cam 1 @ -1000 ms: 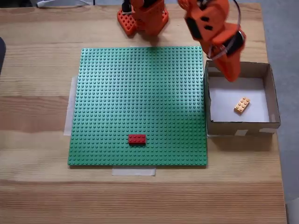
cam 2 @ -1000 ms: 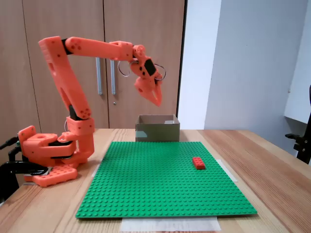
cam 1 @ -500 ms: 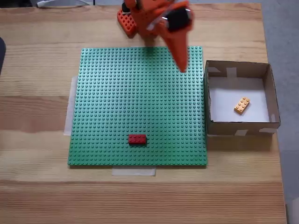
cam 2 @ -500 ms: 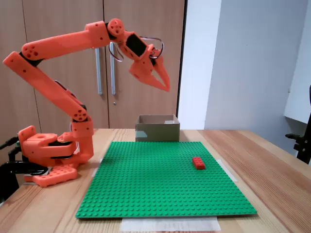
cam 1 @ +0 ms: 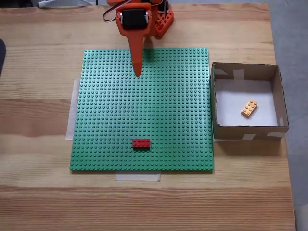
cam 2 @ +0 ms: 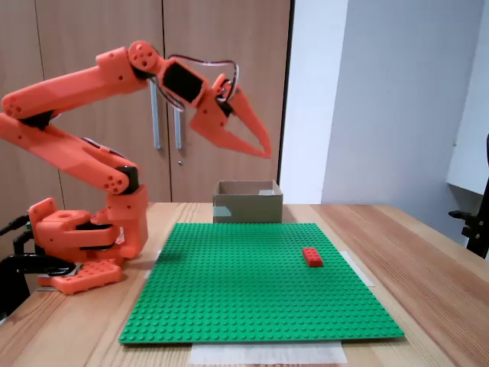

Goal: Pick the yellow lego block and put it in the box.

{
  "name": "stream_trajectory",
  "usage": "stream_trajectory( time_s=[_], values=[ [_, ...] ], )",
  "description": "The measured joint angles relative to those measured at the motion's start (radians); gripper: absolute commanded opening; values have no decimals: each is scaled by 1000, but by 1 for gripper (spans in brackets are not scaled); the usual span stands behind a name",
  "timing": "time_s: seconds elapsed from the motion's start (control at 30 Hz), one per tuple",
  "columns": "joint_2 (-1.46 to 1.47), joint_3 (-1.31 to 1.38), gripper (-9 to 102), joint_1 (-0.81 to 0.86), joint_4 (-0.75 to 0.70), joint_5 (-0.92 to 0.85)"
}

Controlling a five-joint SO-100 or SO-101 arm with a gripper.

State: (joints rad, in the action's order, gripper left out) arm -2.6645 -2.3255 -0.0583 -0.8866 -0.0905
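Yellow lego block (cam 1: 249, 108) lies flat, angled, on white floor of box (cam 1: 278, 91), right of frame. Judged light, rigid, smooth plastic; best pinched across long sides. Gripper (cam 2: 263, 150) raised upper centre, fingers shut, holding nothing. Red brick (cam 1: 141, 143) sits on green baseplate (cam 1: 144, 106), lower centre.

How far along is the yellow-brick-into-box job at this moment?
Done: the yellow lego block lies on the white floor of the box, apart from its walls. In hand: nothing; the gripper hangs high above the green baseplate, jaws shut and empty. Left: apparently nothing of the placing itself, at most parking the arm. The red brick sits on the baseplate.
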Motion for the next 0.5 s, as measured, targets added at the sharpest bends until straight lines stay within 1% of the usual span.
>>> stream_trajectory(
  time_s=[0.5],
  values=[
    [-304,-403,-1,-2,2,63]
  ],
)
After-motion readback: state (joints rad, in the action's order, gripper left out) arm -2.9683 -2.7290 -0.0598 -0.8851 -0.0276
